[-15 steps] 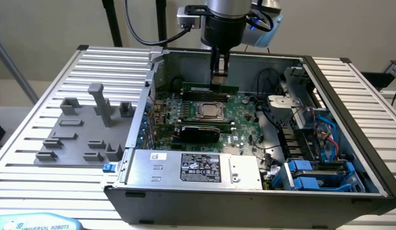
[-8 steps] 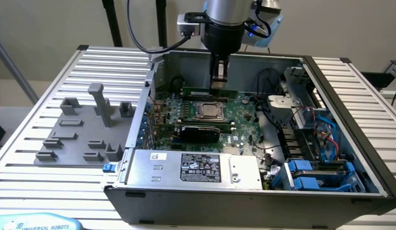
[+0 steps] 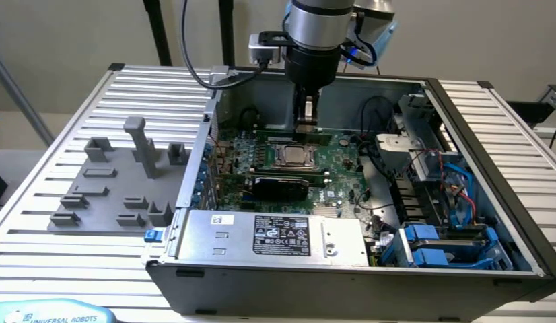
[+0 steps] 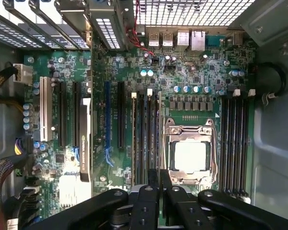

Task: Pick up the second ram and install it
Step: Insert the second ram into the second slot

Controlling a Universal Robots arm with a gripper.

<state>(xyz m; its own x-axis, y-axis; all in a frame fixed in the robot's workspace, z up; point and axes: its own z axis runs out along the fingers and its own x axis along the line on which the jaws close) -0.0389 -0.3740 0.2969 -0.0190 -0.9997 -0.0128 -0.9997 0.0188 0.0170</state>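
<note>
Slatted table carries the open case; gripper, clamped on the ram just beside the socket, needs it upright, square to the slots.

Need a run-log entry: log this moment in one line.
gripper | shut on ram | at slots beside CPU socket

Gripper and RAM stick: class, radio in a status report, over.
Gripper shut on RAM stick, low inside computer case. Stick level over slots beside processor socket; seating unclear. No obstruction seen at slots.
</note>
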